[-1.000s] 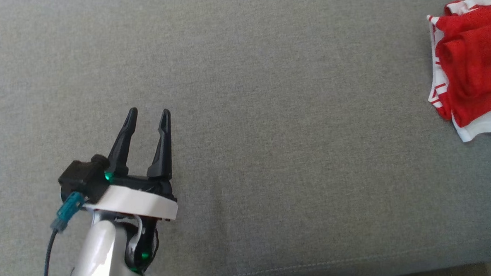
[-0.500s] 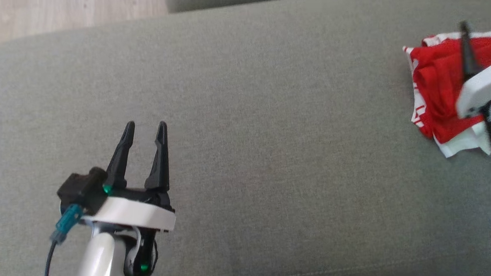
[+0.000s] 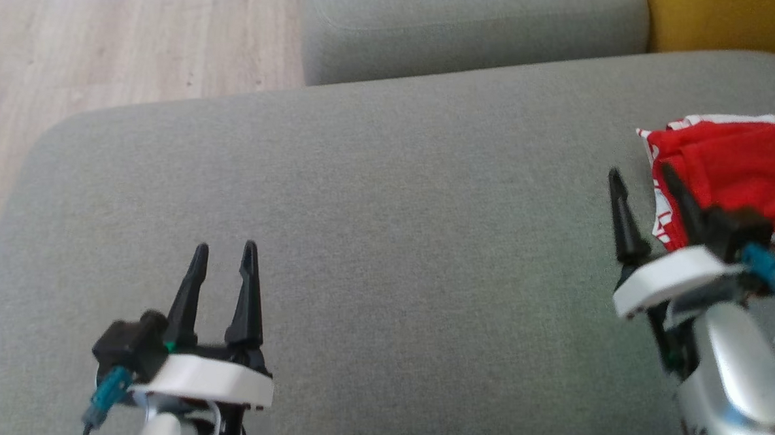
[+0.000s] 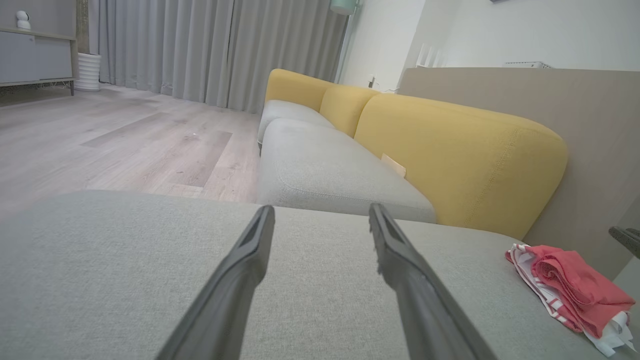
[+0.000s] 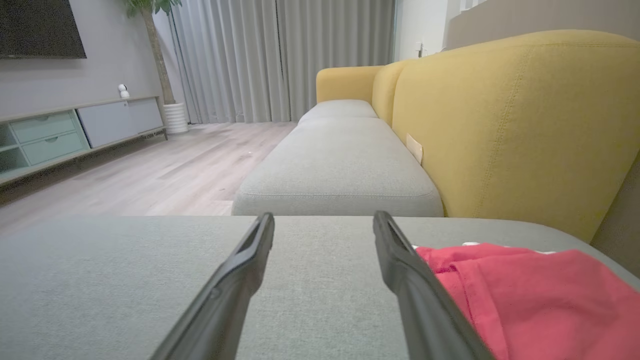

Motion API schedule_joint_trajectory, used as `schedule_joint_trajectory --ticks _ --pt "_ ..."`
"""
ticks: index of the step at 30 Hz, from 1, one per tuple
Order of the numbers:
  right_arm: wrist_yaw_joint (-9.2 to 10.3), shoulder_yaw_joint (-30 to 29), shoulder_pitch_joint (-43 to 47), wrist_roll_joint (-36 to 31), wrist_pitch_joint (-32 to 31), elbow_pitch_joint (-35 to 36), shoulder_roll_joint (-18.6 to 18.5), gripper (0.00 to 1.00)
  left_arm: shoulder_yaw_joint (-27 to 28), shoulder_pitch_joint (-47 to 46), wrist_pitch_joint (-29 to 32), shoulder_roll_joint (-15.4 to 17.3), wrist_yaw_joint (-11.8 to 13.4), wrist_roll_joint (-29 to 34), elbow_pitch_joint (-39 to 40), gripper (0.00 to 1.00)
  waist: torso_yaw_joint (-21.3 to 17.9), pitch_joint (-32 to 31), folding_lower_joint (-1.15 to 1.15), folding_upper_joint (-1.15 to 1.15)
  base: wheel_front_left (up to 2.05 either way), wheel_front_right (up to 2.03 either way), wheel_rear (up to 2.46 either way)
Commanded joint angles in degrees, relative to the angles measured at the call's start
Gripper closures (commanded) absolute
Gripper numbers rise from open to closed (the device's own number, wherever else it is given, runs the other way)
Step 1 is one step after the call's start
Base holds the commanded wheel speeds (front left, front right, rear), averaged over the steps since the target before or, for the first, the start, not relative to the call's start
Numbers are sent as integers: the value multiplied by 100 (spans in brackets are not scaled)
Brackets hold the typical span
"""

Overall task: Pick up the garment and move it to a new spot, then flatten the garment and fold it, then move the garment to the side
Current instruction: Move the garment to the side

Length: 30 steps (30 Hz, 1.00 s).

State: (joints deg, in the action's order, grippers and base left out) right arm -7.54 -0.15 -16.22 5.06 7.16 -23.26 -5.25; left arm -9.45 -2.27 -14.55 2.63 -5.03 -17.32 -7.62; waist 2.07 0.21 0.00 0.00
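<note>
The garment (image 3: 725,170) is a folded red and white bundle at the right end of the grey sofa cushion (image 3: 386,198); the left wrist view shows the garment (image 4: 570,290) at its right edge, and the garment (image 5: 530,300) lies just right of the fingers in the right wrist view. My right gripper (image 3: 644,180) is open at the bundle's left edge, its right finger over the cloth, holding nothing. My left gripper (image 3: 224,252) stands open over bare cushion at the lower left, far from the cloth.
A second grey seat cushion (image 3: 470,24) adjoins at the back, with a yellow backrest (image 3: 718,7) to the right. Wood floor (image 3: 93,60) lies beyond the cushion's left end. A TV unit (image 5: 75,130) and curtains (image 5: 280,60) stand far off.
The head camera has tilted up, bringing floor and the far cushion into view. My right gripper has come into view and is still moving beside the garment's left edge. The left gripper stays open.
</note>
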Motion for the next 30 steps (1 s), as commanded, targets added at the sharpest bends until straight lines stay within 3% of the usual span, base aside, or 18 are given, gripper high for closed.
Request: schedule_joint_trajectory --ticks 1,12,30 --pt "5 134 -15 61 184 268 104 0 200 -99 -45 25 50 -29 195 0 81 -108 0 0 0 0 0" --pt "5 324 857 696 590 481 235 0 257 256 -45 25 215 66 296 0 59 -269 0 0 0 0 0" --pt "5 483 1030 779 673 476 236 0 240 402 -45 25 383 207 500 0 42 -299 0 0 0 0 0"
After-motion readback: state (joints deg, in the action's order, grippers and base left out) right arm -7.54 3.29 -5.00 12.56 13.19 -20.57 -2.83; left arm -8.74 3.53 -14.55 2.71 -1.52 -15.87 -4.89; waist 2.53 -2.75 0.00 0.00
